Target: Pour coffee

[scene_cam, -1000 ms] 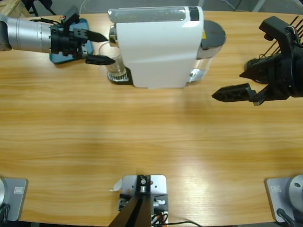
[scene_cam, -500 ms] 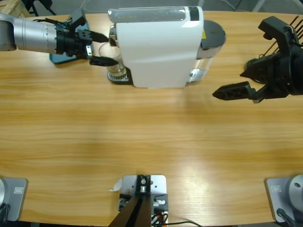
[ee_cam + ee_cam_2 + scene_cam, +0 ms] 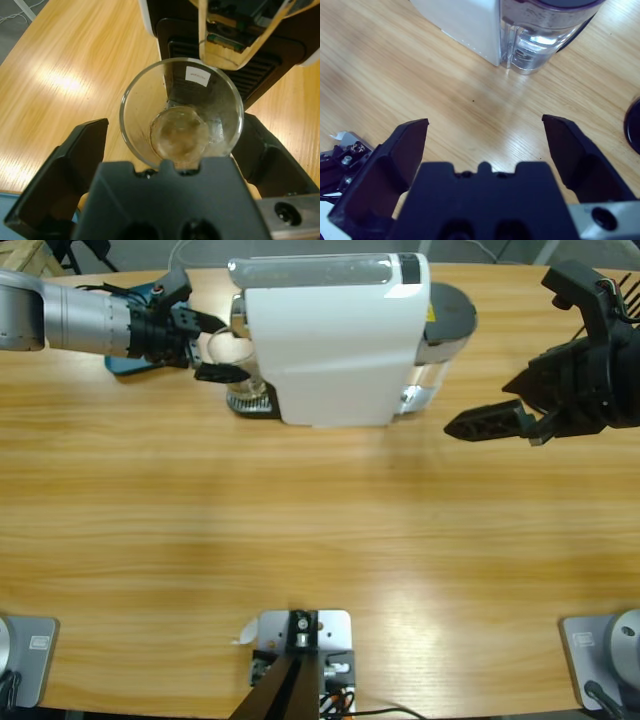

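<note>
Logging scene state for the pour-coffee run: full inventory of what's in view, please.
Coffee machine: one, white with dark rear, far side of table.
Water tank: one, clear, at the machine's back end.
Glass cup: one, clear, on the machine's tray under the spout, between the left jaws.
Blue object: one, on the table under the left arm, mostly hidden.
Table: one, wooden.
Left gripper: black, open around the cup.
Right gripper: black, open, above bare table right of the machine.
</note>
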`<state>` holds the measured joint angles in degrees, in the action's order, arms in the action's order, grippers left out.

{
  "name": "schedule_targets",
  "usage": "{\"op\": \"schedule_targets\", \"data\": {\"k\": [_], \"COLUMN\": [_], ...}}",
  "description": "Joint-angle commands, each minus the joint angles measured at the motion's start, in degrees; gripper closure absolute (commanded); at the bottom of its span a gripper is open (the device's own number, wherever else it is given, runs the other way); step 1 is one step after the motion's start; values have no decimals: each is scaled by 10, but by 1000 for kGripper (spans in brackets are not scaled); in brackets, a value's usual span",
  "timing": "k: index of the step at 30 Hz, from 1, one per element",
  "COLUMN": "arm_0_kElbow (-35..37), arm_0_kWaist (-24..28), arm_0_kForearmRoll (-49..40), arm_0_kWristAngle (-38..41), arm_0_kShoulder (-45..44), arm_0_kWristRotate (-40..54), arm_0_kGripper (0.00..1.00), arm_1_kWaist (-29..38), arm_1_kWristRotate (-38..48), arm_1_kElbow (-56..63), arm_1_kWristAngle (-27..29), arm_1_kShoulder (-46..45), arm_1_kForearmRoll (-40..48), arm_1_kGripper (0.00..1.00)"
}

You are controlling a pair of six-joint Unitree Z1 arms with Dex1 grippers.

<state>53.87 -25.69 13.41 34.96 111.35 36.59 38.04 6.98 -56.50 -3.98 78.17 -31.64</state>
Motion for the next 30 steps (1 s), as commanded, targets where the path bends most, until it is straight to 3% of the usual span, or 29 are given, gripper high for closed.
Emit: {"op": "schedule_targets", "data": {"k": [1,4,5,9,11,15,22,30], "arm_0_kElbow": [4,4,4,4,4,4,-8,-49], "arm_0_kWaist": [-6,-7,-7,-11,-15,-20,-19,17], "arm_0_kForearmRoll": [2,2,2,-1,-4,-7,-6,8], "arm_0_kWristAngle": [-5,-4,-4,-4,-4,-5,-2,52], "arm_0_kShoulder": [32,32,32,30,30,29,23,-13], "arm_0_kWristRotate": [4,4,4,9,15,21,32,31], "arm_0_kGripper": [0,13,58,410,484,985,1000,1000], "arm_1_kWaist": [-6,-6,-6,-6,-6,-6,-6,-6], "arm_1_kWristRotate": [-7,-7,-7,-7,-7,-7,-7,-9], "arm_1_kElbow": [3,3,2,2,3,2,1,-4], "arm_1_kWristAngle": [-11,-13,-13,-13,-13,-13,-12,-15], "arm_1_kShoulder": [24,24,24,23,23,23,23,7], "arm_1_kForearmRoll": [7,7,7,6,6,6,7,3], "arm_1_kGripper": [0,0,0,0,0,0,0,0]}}
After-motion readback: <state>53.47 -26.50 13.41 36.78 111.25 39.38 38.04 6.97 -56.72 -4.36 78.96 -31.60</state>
